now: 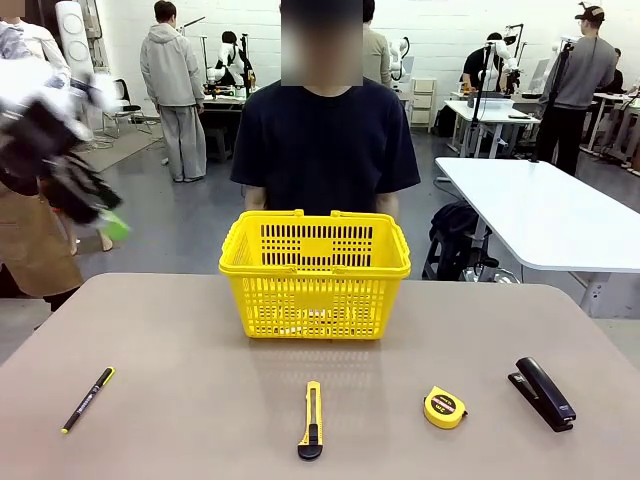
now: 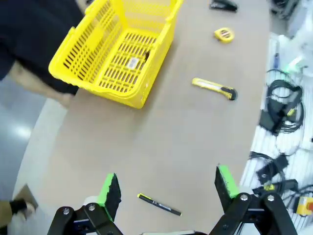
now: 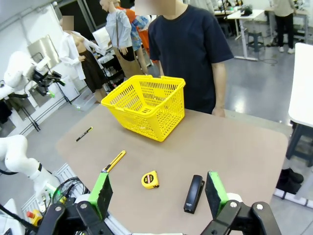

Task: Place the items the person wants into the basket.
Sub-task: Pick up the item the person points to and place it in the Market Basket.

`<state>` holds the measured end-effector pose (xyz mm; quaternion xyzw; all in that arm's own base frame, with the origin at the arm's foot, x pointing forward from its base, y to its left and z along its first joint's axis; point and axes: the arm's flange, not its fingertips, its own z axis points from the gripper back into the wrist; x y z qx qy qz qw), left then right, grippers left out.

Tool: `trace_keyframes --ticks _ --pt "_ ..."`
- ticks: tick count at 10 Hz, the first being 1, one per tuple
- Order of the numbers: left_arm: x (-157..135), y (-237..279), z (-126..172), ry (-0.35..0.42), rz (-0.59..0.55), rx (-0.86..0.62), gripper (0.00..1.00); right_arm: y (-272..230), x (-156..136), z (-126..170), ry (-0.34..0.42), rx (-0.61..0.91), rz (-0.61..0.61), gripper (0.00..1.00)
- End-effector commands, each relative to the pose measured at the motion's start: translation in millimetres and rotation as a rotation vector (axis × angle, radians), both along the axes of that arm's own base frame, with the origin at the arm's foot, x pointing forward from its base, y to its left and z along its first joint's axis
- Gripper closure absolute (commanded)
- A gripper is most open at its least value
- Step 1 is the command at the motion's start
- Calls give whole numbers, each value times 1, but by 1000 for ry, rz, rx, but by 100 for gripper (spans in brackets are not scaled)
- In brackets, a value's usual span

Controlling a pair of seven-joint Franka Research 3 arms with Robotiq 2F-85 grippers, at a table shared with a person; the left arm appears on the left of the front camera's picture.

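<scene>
Workshop floor with white tables and other people lies behind; up front, a tan counter [image 1: 190, 340] carries everything, and the person [image 1: 330, 140] in a dark navy T-shirt stands at its far side, directly behind the yellow basket [image 1: 300, 270].

In its wrist view the left claw [image 2: 167, 185] has its green-padded fingers spread as wide as they go, with nothing between them and nothing touching them. In the front view it is a blurred shape held high in the air, well to the left of the basket and far above the counter. In its own view the right claw [image 3: 158, 185] is just as wide open and empty, hanging clear of the surface on the robot's side of the basket.

The basket sits upright toward the far middle of the counter, handles folded down on its rim. Four tools lie in a loose row on the robot's side of it, all apart from one another and from the basket. The black pen [image 1: 88, 400] with yellow tips lies far to the basket's left, and in the left wrist view it shows on the counter between that claw's fingers. The yellow utility knife [image 1: 312, 420] lies straight in front of the basket, the round yellow tape measure [image 1: 444, 407] in front and to the right, and the black stapler [image 1: 542, 393] farther right again.

Bare counter runs between the row and the basket, with nothing blocking it. The pen and the stapler sit toward the counter's left and right sides. Cables hang just off the near edge in the left wrist view.
</scene>
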<state>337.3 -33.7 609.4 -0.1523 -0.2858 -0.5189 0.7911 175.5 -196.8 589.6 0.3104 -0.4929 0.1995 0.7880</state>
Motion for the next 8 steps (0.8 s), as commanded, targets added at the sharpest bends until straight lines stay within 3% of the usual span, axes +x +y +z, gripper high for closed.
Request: trace_keyframes --ticks 1,2,4,6,8 --pt "-2 80 16 44 -72 -175 0 1 3 0 -16 9 10 0" --pt "-28 111 8 5 -32 -269 0 1 3 0 -16 9 10 0" --pt "-35 161 12 -27 2 -374 0 1 3 0 -16 9 10 0" --pt "-56 172 -11 -69 25 -430 0 1 3 0 -16 9 10 0" --pt "-51 175 -9 -62 2 -406 0 1 3 0 -16 9 10 0"
